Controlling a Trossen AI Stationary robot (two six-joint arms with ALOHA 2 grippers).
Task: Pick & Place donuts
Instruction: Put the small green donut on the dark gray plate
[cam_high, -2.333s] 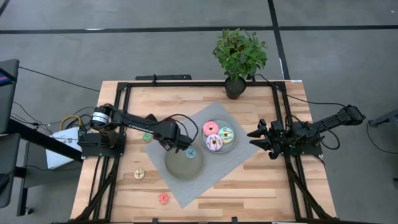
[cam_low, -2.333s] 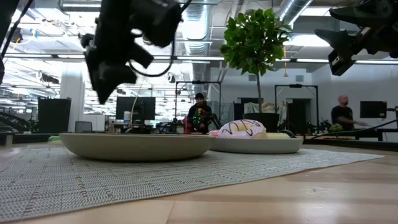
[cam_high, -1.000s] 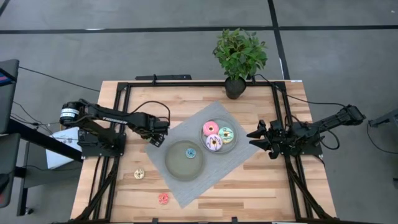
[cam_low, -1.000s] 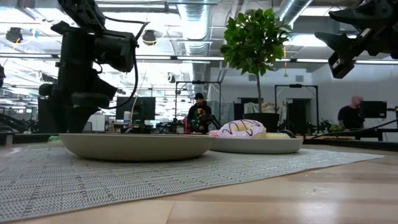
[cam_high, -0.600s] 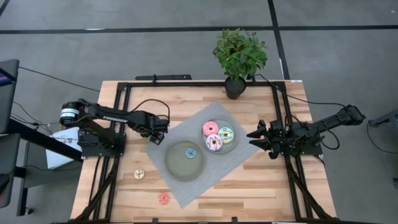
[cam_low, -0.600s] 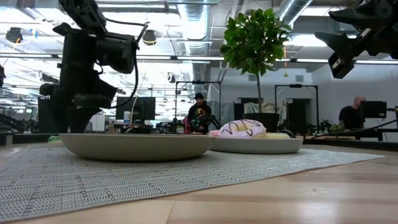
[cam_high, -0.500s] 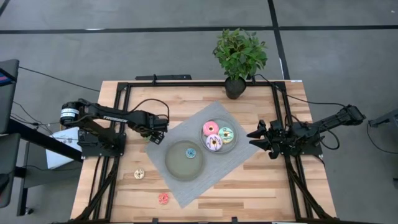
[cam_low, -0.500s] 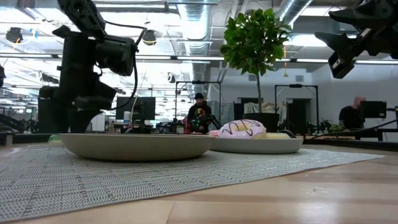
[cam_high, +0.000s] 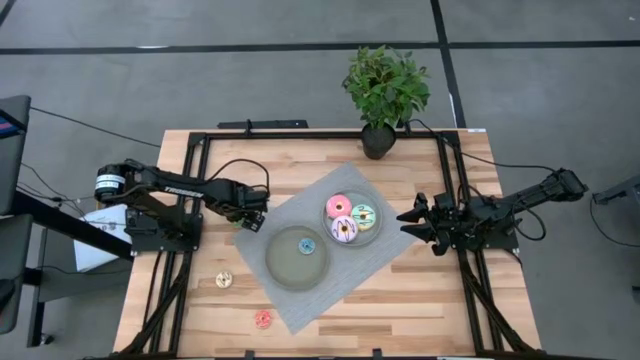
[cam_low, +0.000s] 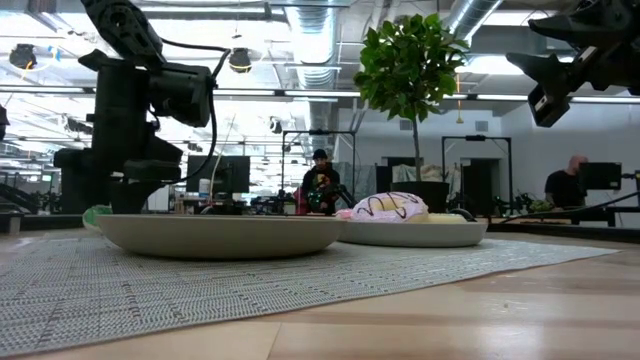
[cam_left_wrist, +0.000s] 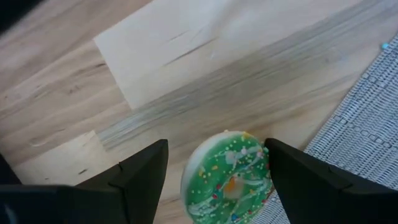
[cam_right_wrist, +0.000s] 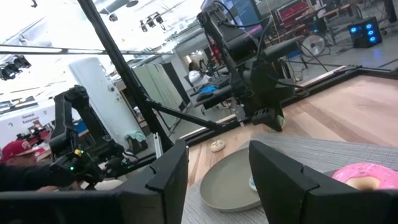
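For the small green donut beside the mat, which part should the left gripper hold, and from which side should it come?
Grip the green donut across its outer rim, coming straight down from above. It is tipped up on the wood at the mat's edge, and the open left gripper already straddles it.

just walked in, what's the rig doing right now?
Sorting toy donuts onto plates. The left gripper is down at the mat's edge, fingers open around the green donut, not yet closed on it. The blue donut sits on the near plate; three larger donuts fill the far one. Yellow and red remain on the table. The right gripper waits, open.
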